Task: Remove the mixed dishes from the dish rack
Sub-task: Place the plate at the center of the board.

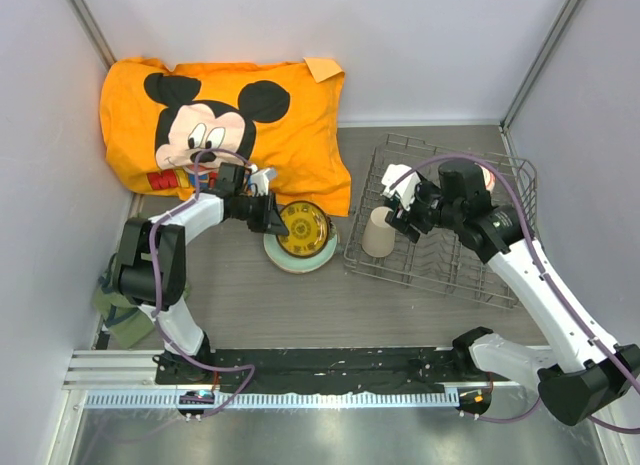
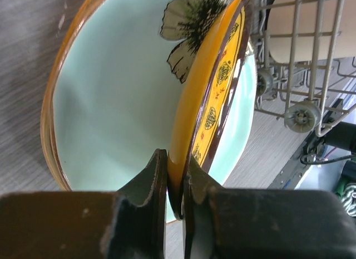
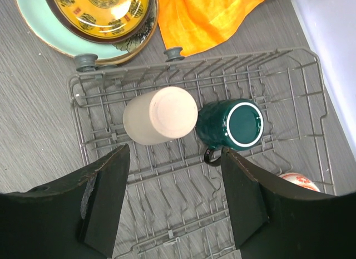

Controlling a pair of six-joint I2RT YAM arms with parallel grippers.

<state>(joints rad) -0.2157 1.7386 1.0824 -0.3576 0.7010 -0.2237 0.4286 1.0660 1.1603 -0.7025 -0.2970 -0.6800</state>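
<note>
Left gripper [image 2: 175, 159] clamps the rim of the yellow dish [image 2: 214, 92] over the pale-green plate [image 2: 111, 103] mid-table. Right gripper [image 3: 175, 152], jaws wide apart, hangs over beige cup [image 3: 158, 115] and teal mug [image 3: 233, 125] in the dish rack [image 1: 440, 145] by the right edge. Orange cushion [image 1: 230, 115] hogs the far-left corner.

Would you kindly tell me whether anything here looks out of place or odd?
Only the orange Mickey Mouse cushion stands out: a soft furnishing far left on the table, behind the stacked plates, unrelated to dishwashing. Nothing looks spilled or broken.

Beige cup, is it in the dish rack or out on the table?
In: the beige cup sits among the dish rack wires, beside the teal mug.
</note>
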